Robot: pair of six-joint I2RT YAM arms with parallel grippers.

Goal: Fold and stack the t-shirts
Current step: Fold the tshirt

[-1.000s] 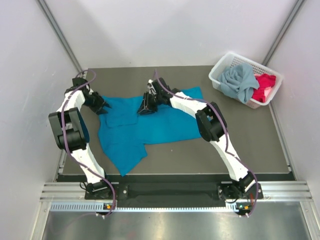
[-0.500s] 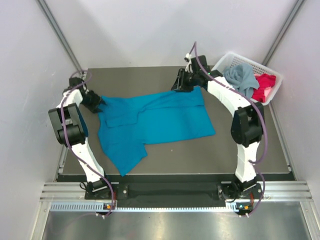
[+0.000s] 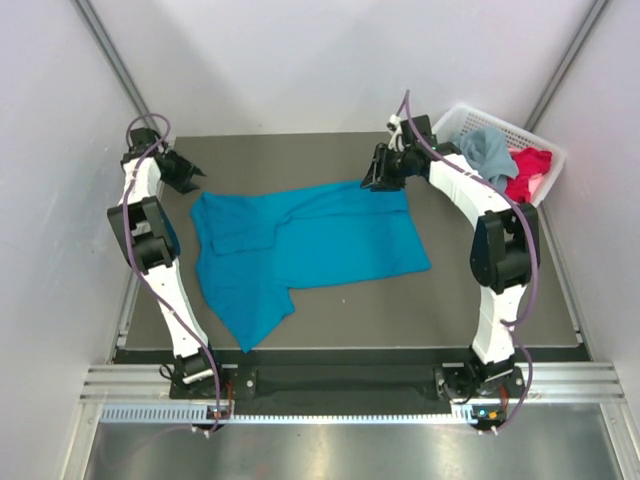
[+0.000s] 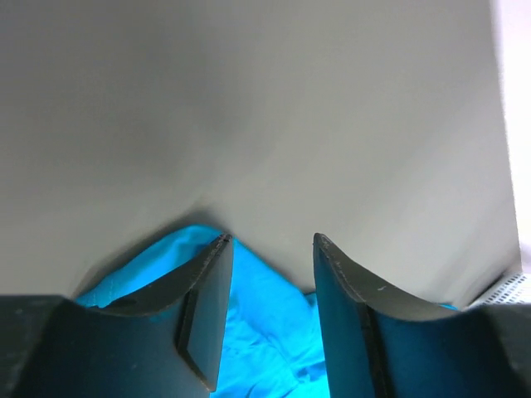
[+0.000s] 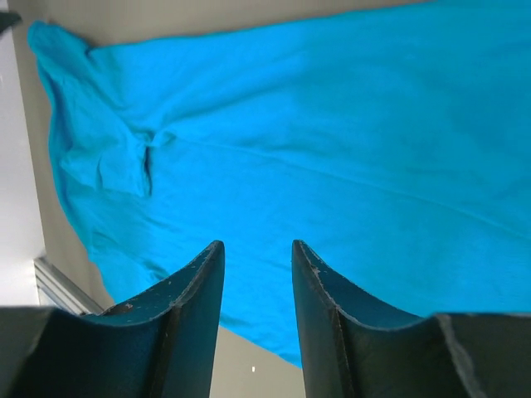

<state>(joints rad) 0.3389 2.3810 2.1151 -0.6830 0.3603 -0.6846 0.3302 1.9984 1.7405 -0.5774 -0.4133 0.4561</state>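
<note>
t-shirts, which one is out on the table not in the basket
The teal-blue t-shirt, spread on the table; the grey-blue t-shirt and red-pink t-shirt are bunched in the basket.

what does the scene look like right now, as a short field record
teal shirt: spread on the table, not folded yet
basket: far right, holds grey-blue shirt and red-pink shirt
left gripper: open, empty, near shirt's far left corner
right gripper: open, empty, above shirt's far right corner
</note>
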